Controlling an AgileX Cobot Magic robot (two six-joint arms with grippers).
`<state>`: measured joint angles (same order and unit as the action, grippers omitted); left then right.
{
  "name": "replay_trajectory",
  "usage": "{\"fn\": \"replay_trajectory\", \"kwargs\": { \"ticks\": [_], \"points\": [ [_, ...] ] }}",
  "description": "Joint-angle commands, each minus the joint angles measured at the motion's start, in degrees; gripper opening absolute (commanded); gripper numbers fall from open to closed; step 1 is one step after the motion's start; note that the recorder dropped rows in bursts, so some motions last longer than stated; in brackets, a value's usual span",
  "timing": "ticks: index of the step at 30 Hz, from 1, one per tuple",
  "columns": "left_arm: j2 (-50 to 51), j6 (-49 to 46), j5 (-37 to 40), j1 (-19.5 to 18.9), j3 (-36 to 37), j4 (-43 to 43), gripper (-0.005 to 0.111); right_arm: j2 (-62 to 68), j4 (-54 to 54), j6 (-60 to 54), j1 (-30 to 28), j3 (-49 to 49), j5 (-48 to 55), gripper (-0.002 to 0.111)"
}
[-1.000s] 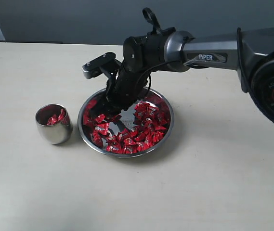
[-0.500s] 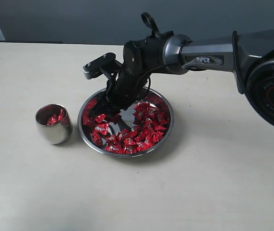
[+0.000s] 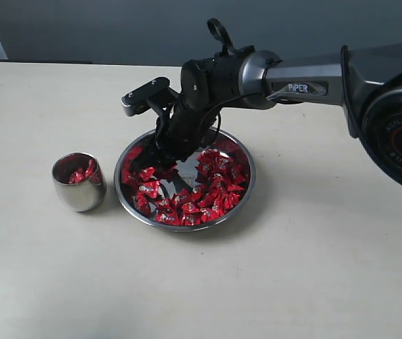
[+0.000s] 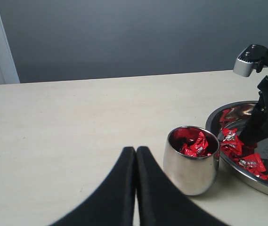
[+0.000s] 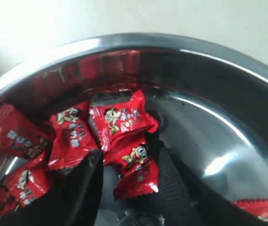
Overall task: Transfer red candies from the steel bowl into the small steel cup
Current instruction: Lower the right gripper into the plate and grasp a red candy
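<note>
The steel bowl point(image 3: 186, 227) sits mid-table, holding many red candies point(image 3: 201, 194). My right gripper point(image 3: 167, 157) reaches down into the bowl's left half. In the right wrist view that gripper point(image 5: 129, 162) is open, its fingers on either side of one red candy point(image 5: 136, 174) that lies on the bowl's bottom point(image 5: 209, 84); the candy touches one finger and stands clear of the other. The small steel cup point(image 3: 79, 185) stands left of the bowl with a few red candies point(image 4: 195, 143) inside. My left gripper point(image 4: 135, 150) is shut and empty, well back from the cup point(image 4: 190, 169).
The pale table point(image 3: 314, 282) stretches around the bowl and cup. A grey wall point(image 4: 134, 37) runs along its far edge. The right arm point(image 3: 306, 78) crosses above the bowl from the right. The bowl's rim point(image 4: 247, 176) lies close to the cup.
The right arm shifted slightly and the gripper sank a little inside the bowl. The cup and bowl have not moved.
</note>
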<state>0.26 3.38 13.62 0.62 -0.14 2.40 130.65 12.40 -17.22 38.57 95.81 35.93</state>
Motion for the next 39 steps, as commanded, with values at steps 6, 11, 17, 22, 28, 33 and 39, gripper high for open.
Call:
{"fn": "replay_trajectory", "kwargs": {
  "ticks": [6, 11, 17, 22, 28, 33, 39],
  "points": [
    [-0.3, 0.1, 0.0, 0.1, 0.1, 0.0, 0.000, -0.2, 3.9, 0.3, -0.2, 0.0, 5.0, 0.038],
    [-0.3, 0.1, 0.0, 0.1, 0.1, 0.0, 0.000, -0.4, 8.3, 0.3, -0.2, 0.0, 6.0, 0.038],
    [-0.3, 0.1, 0.0, 0.1, 0.1, 0.0, 0.000, -1.9, 9.9, 0.3, -0.2, 0.0, 5.8, 0.038],
    [-0.3, 0.1, 0.0, 0.1, 0.1, 0.0, 0.000, -4.5, 10.4, 0.3, -0.2, 0.0, 7.8, 0.038],
    [-0.3, 0.1, 0.0, 0.1, 0.1, 0.0, 0.000, -3.5, 10.8, 0.3, -0.2, 0.0, 11.1, 0.038],
    [-0.3, 0.1, 0.0, 0.1, 0.1, 0.0, 0.000, -2.1, 15.1, -1.5, -0.2, 0.0, 11.9, 0.038],
    [-0.3, 0.1, 0.0, 0.1, 0.1, 0.0, 0.000, -2.1, 15.0, -1.7, -0.2, 0.0, 10.7, 0.038]
  ]
}}
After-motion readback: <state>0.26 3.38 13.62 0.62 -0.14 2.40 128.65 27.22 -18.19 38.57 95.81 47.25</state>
